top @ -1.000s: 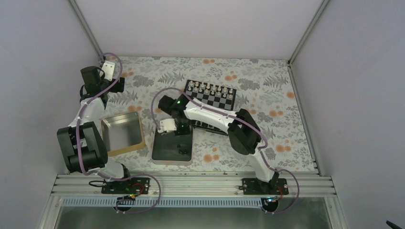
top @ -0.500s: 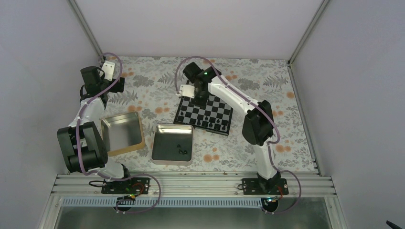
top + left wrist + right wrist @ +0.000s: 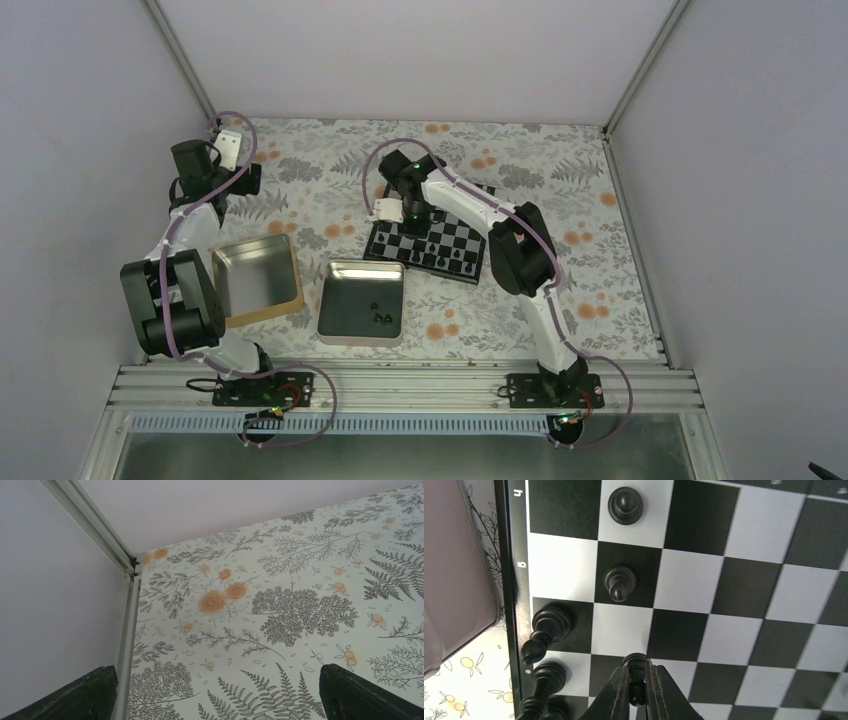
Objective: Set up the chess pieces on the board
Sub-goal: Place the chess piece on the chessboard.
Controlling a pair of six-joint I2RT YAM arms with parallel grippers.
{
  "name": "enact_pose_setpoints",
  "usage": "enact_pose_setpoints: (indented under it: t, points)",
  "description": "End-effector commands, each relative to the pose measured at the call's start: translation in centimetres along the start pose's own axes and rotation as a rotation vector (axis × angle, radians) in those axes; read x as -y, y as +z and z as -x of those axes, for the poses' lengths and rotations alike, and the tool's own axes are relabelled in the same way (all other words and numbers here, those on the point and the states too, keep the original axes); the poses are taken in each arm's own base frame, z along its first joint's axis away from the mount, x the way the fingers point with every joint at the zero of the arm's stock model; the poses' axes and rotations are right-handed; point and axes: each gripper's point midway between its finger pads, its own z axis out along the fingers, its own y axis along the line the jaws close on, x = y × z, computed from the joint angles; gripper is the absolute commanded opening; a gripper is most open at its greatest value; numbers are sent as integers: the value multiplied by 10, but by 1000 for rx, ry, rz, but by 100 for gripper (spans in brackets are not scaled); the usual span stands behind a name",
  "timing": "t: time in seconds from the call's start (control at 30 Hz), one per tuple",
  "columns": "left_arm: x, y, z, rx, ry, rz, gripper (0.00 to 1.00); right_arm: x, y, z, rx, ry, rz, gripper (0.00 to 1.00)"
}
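The chessboard (image 3: 450, 238) lies mid-table, its black and silvery-white checks filling the right wrist view (image 3: 684, 585). My right gripper (image 3: 408, 212) hovers over the board's left part, shut on a small black chess piece (image 3: 636, 672) held upright between its fingers (image 3: 619, 690). Black pieces stand on the board: two pawns (image 3: 624, 505) (image 3: 619, 582) and taller pieces (image 3: 546, 630) along the lettered edge. A few black pieces (image 3: 378, 315) lie in the silver tin (image 3: 340, 305). My left gripper (image 3: 228, 150) is open and empty at the far left corner.
A gold-rimmed tin (image 3: 290, 275) sits left of the silver tin. The silver tin's wall (image 3: 454, 580) shows beside the board in the right wrist view. Enclosure walls and a metal post (image 3: 122, 630) close the far left corner. A floral cloth (image 3: 600, 250) covers the table.
My right arm left the silver tin, swung out over the board's far left corner, then drew back to the board's left part with a black piece. The left arm stayed still.
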Motion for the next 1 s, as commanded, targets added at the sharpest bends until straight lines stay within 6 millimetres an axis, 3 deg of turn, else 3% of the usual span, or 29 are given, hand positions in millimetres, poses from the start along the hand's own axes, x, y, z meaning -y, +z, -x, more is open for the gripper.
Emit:
enact_pose_setpoints:
  t: [0.0, 0.97]
  points:
    - [-7, 4, 7, 18, -7, 11, 100, -12, 12, 6, 17, -32, 52, 9]
    - [-6, 6, 3, 10, -4, 14, 100, -17, 29, 10, 24, -44, 88, 9]
